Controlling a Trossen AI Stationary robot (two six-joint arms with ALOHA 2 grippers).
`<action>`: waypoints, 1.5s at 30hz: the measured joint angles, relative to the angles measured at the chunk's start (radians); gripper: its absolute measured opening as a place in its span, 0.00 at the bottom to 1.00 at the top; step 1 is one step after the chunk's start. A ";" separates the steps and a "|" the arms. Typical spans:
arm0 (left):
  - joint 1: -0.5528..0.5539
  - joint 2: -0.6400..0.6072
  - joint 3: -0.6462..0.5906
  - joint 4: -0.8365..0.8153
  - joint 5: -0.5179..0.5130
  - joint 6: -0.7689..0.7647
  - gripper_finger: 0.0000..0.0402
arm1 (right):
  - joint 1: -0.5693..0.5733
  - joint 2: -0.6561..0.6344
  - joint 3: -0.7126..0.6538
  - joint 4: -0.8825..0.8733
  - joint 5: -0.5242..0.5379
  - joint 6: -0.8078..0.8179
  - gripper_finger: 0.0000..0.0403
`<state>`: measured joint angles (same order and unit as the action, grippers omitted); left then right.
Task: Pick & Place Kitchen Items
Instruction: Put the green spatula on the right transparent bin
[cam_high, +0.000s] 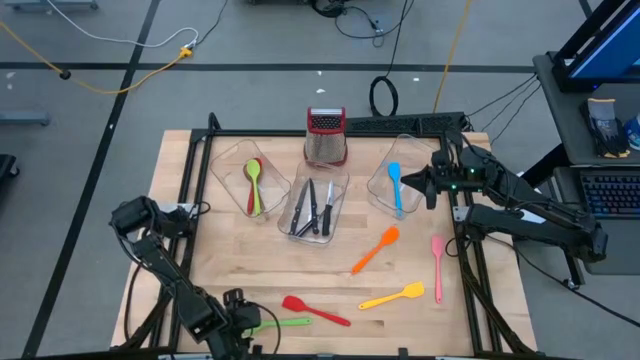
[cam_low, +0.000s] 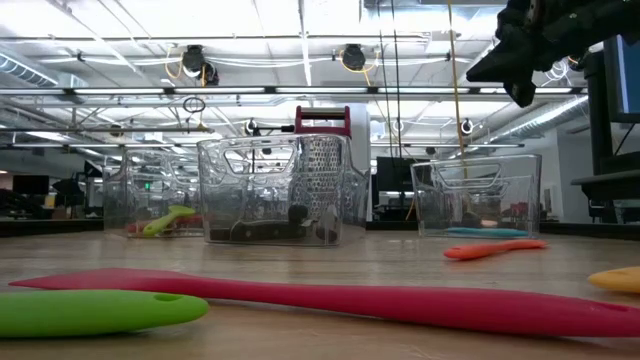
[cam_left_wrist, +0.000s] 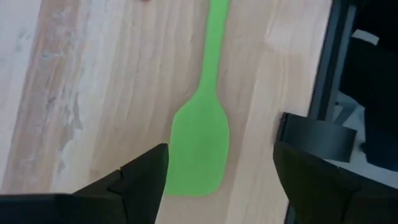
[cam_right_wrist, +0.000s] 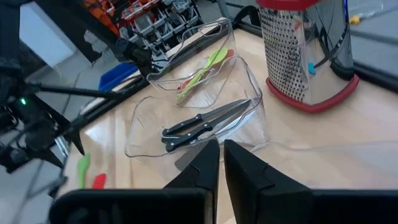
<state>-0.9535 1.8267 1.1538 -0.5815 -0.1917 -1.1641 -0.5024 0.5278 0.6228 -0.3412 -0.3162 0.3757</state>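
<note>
Left gripper (cam_left_wrist: 217, 180) hangs open over the green spatula (cam_left_wrist: 200, 140), blade between its fingers (table's near edge). It should drop straight, pinch across the blade. Right gripper (cam_right_wrist: 221, 163) shut, above the tubs.

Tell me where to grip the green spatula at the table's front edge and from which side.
Grip the green spatula at its narrow handle just beyond the blade, coming straight down from above. It lies flat on the table, so only its thin edges offer purchase; the left gripper already hangs open over it.
</note>
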 joint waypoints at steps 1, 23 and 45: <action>0.000 0.005 0.000 0.000 0.000 0.002 0.73 | 0.000 0.000 0.000 0.000 0.000 -0.027 0.04; 0.010 0.021 0.000 -0.030 0.008 0.027 0.66 | 0.000 -0.013 -0.319 0.526 0.104 -0.192 0.04; 0.045 0.058 -0.008 0.041 0.055 0.098 0.66 | 0.000 -0.014 -0.364 0.559 0.102 -0.175 0.04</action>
<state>-0.9084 1.8847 1.1457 -0.5401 -0.1367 -1.0664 -0.5022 0.5140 0.2592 0.2180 -0.2142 0.2005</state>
